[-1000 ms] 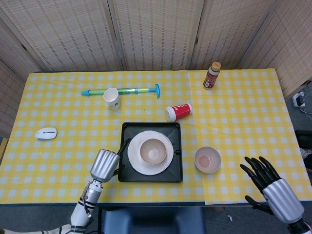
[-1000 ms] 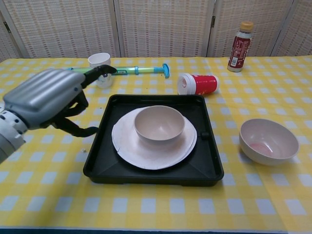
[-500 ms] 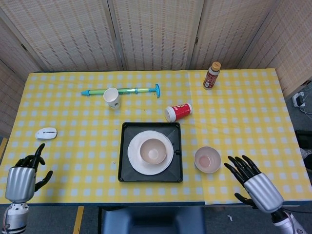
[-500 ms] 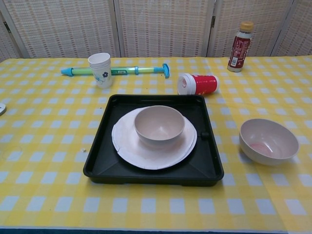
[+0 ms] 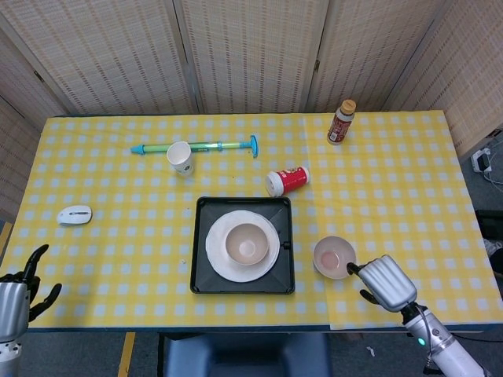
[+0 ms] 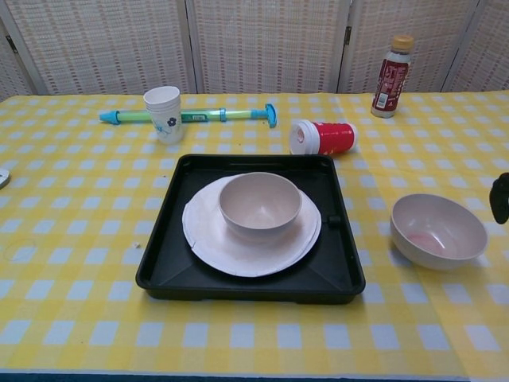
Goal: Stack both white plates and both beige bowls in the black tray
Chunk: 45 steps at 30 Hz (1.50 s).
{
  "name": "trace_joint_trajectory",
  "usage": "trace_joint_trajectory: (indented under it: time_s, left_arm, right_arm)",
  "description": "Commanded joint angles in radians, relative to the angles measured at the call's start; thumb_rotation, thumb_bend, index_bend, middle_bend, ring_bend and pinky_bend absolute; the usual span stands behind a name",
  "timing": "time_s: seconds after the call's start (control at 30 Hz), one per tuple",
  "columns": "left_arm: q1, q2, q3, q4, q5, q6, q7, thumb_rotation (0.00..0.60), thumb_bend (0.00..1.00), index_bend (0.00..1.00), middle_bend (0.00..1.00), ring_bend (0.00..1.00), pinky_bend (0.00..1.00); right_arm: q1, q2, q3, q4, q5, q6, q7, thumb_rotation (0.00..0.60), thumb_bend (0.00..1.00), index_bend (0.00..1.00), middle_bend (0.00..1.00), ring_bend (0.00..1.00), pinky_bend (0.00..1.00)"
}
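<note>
The black tray (image 5: 203,207) (image 6: 159,269) lies at the table's front centre. In it two white plates (image 5: 221,258) (image 6: 208,232) lie stacked, with one beige bowl (image 5: 246,242) (image 6: 260,204) upright on top. The second beige bowl (image 5: 334,257) (image 6: 438,229) stands upright on the cloth just right of the tray. My right hand (image 5: 384,283) hovers at that bowl's near right side, back up, one dark fingertip (image 5: 352,269) (image 6: 499,197) close to the rim, nothing held. My left hand (image 5: 14,296) is off the front left corner, fingers apart and empty.
A red cup (image 5: 288,181) lies on its side behind the tray. A white paper cup (image 5: 180,157) and a green-blue pump (image 5: 206,146) are at the back left, a bottle (image 5: 341,122) at the back right, a white mouse (image 5: 75,214) at the left.
My left hand has pulled away from the tray's left edge to the front left corner. My right hand has moved left and forward, up to the loose bowl.
</note>
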Motion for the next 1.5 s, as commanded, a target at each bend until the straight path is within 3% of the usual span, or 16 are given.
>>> trace_joint_trajectory:
  time_s: [0.03,0.33,0.97,1.5]
  left_arm:
    - [0.000,-0.001,-0.012,0.003,-0.007,-0.014,-0.001,0.600,0.24,0.21,1.00,0.82,0.84]
    - [0.003,-0.007,-0.038,0.013,-0.024,-0.048,0.023,0.600,0.24,0.19,0.97,0.73,0.81]
    - [0.001,0.014,-0.057,-0.031,-0.061,-0.144,0.027,0.600,0.24,0.19,0.97,0.73,0.81]
    - [0.011,0.008,-0.062,-0.048,-0.048,-0.147,0.039,0.600,0.21,0.23,0.97,0.73,0.81]
  right_arm:
    - [0.023,-0.018,0.002,-0.001,0.007,-0.029,-0.029,0.600,0.23,0.54,0.89,0.91,1.00]
    - [0.069,-0.039,0.019,0.018,0.077,-0.089,-0.037,0.600,0.23,0.55,0.91,0.92,1.00]
    - [0.135,-0.156,0.013,0.185,0.145,-0.152,0.004,0.600,0.23,0.57,0.91,0.92,1.00]
    - [0.184,-0.194,0.000,0.226,0.197,-0.216,0.014,0.600,0.49,0.64,0.91,0.92,1.00]
